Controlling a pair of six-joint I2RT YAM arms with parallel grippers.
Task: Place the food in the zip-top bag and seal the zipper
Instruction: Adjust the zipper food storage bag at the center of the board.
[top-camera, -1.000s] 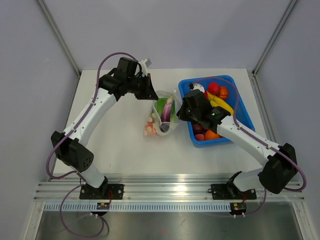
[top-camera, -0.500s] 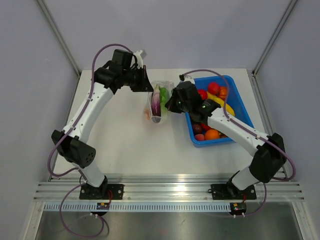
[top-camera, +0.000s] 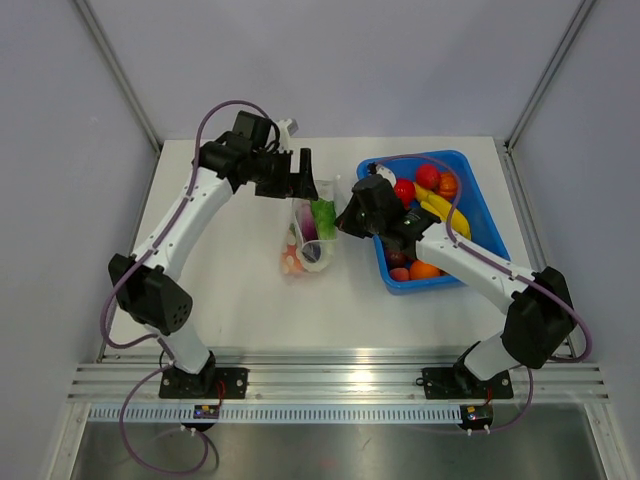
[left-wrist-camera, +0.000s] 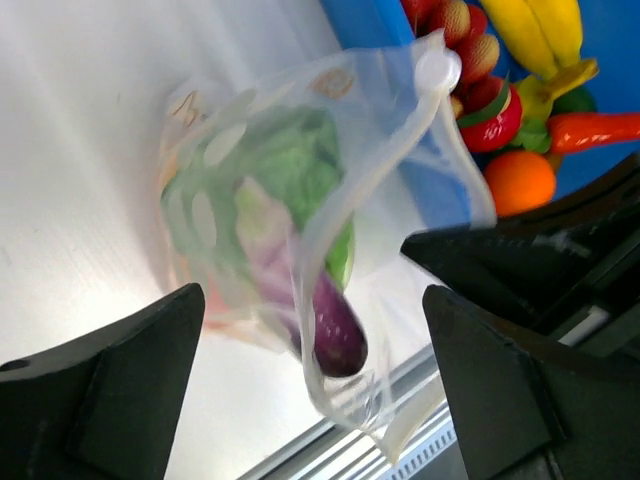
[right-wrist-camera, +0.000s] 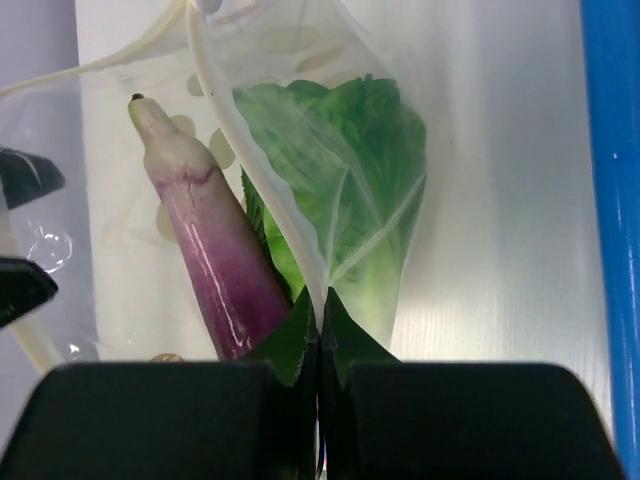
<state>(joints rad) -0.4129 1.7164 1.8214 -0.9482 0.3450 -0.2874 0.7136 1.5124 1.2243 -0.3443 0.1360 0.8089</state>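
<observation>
One zip-top bag (top-camera: 308, 240) lies on the desk (top-camera: 220, 290), between the two arms and just left of the single blue tray (top-camera: 493, 215). Inside it are one leafy green lettuce (right-wrist-camera: 340, 180) and one long purple eggplant (right-wrist-camera: 205, 260) side by side. A few small orange and pink pieces (top-camera: 291, 262) sit at its near end, too blurred to count. The zipper (right-wrist-camera: 225, 110) shows only as a pale strip curving along the gaping mouth edge.

The right end effector (right-wrist-camera: 318, 320) has its fingers pressed together on that edge of the bag, with thin film pinched between them. The left end effector (top-camera: 302, 178) is spread wide at the far end of the bag. In its wrist view the bag lies beyond the gap and its fingers clasp nothing.

The tray holds more food, partly hidden by the right arm: red and orange round pieces, a yellow banana and a dark red one.

The desk is white, with pale grey walls around it. Aluminium rails (top-camera: 340, 385) at the near edge carry both arm bases.
</observation>
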